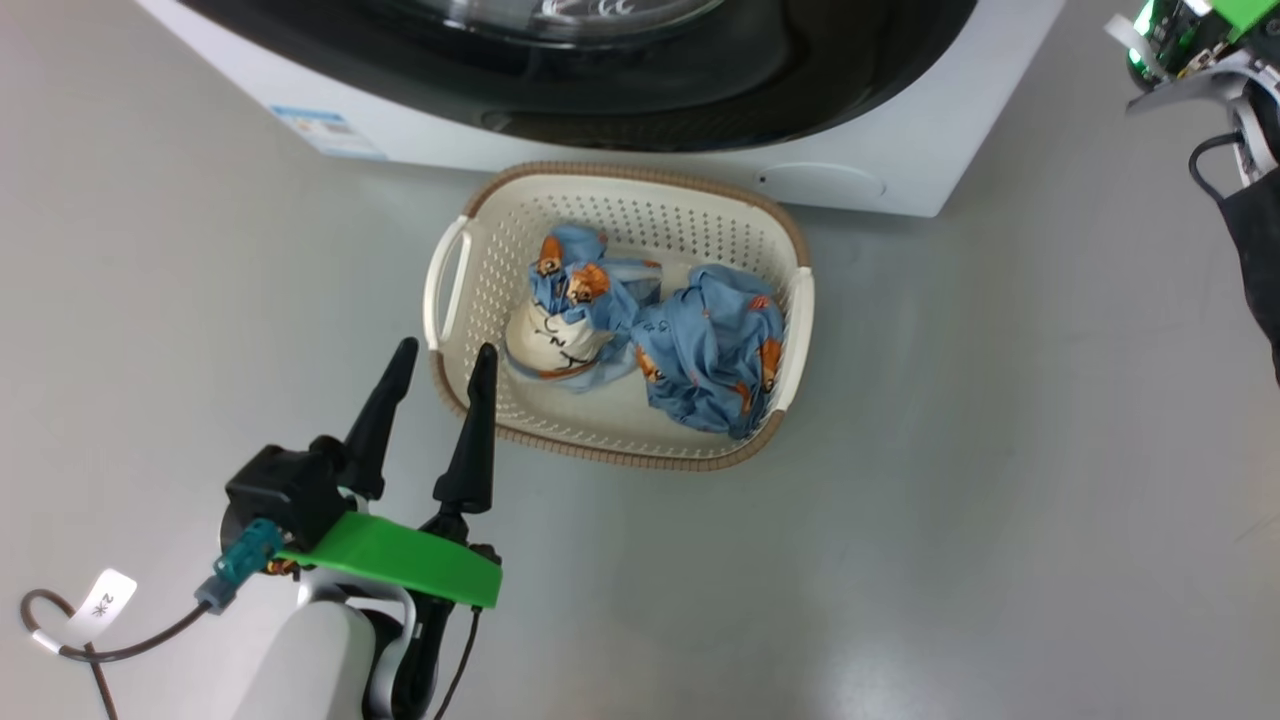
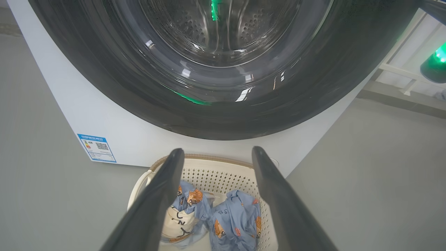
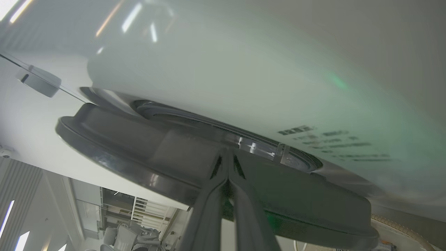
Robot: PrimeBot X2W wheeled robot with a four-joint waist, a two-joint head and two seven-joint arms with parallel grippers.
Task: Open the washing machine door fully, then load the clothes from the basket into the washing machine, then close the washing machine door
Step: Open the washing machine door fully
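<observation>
- Basket (image 1: pixel 620 178) stands on the grey floor (image 1: pixel 1000 500) in the head view and holds the clothes (image 1: pixel 710 350): two light-blue bundles printed with orange bears, the left one showing a cream panel with black letters.
- Just beyond the basket's far rim is the white washing machine (image 1: pixel 900 150), with its glossy black washing machine door (image 1: pixel 820 90) above that rim.
- At the basket's near left corner hovers the left gripper (image 1: pixel 446 348), fingers apart and empty, one tip over the rim in the picture.
- In the left wrist view the spread fingers (image 2: pixel 156 195) frame the basket, with the clothes lying inside it between them. Above the basket, the door's clear porthole (image 2: pixel 216 42) shows the steel drum (image 2: pixel 258 28). A blue label (image 2: pixel 97 148) sits on the white front to the basket's left.
- In the right wrist view the right gripper (image 3: pixel 228 157) has its fingers pressed together with nothing between them. Their tips are up against the dark door's rim, though I cannot tell whether they touch it. A strip of the basket's woven rim shows at the lower right corner.
</observation>
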